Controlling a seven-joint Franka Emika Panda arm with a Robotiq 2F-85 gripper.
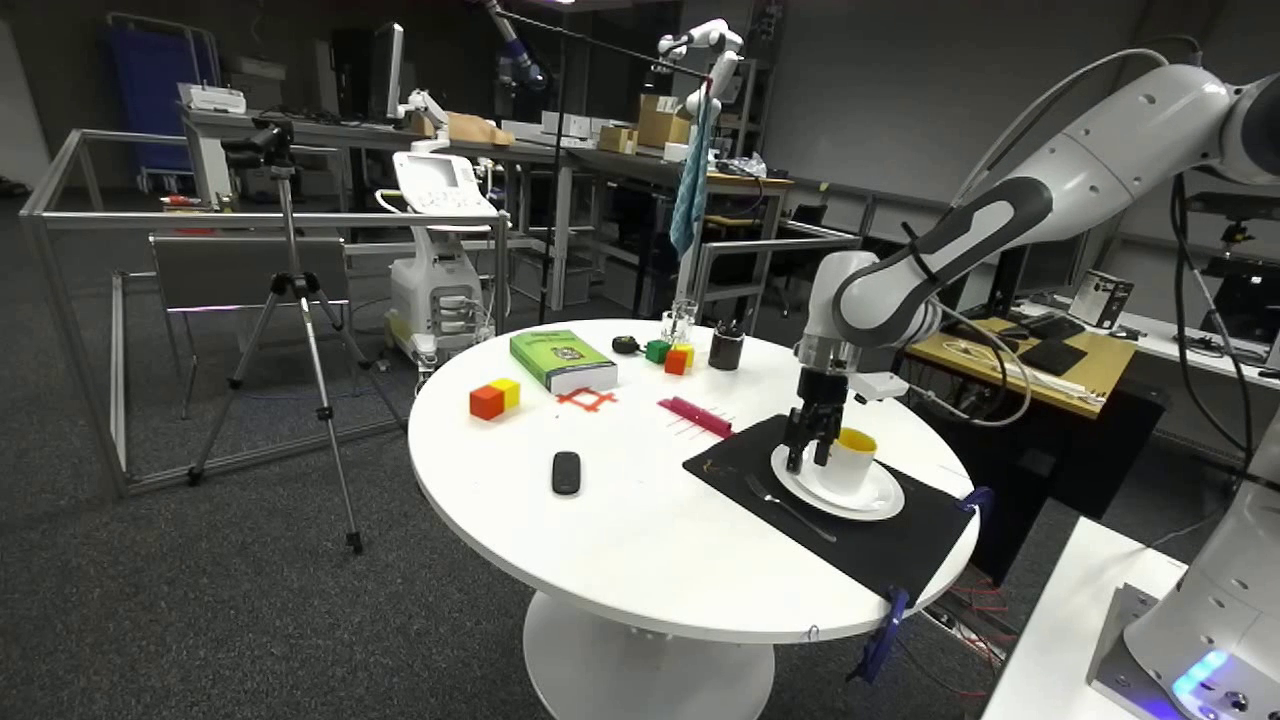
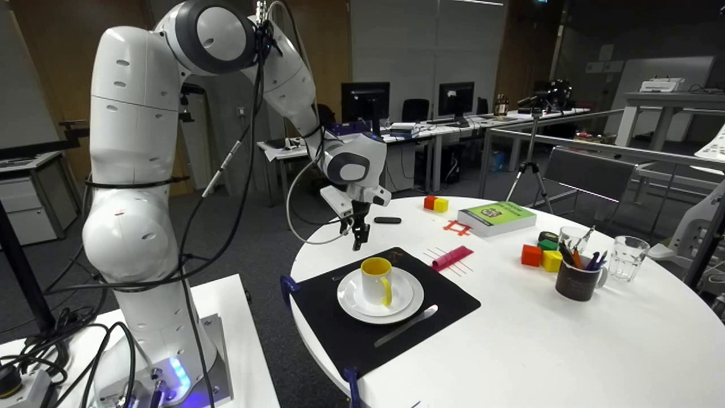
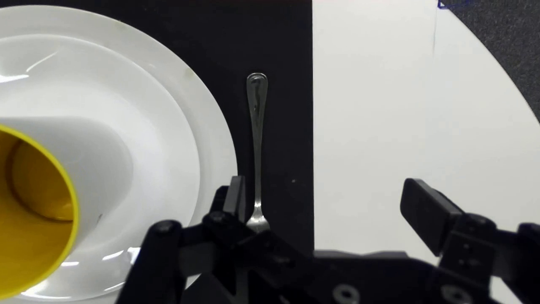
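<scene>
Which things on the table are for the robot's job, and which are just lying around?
Probably the job's, being nearest the open black two-fingered gripper:
thin silver metal fork
stacked round white plates
yellow-lined cylindrical white mug

Seemingly just lying around:
thick green-covered book
small black oblong gadget
red and yellow cubes
dark cylindrical mug

The fork (image 3: 257, 126) is silver, the placemat (image 3: 289, 126) black, the mug (image 2: 374, 286) white with yellow inside and handle.
</scene>
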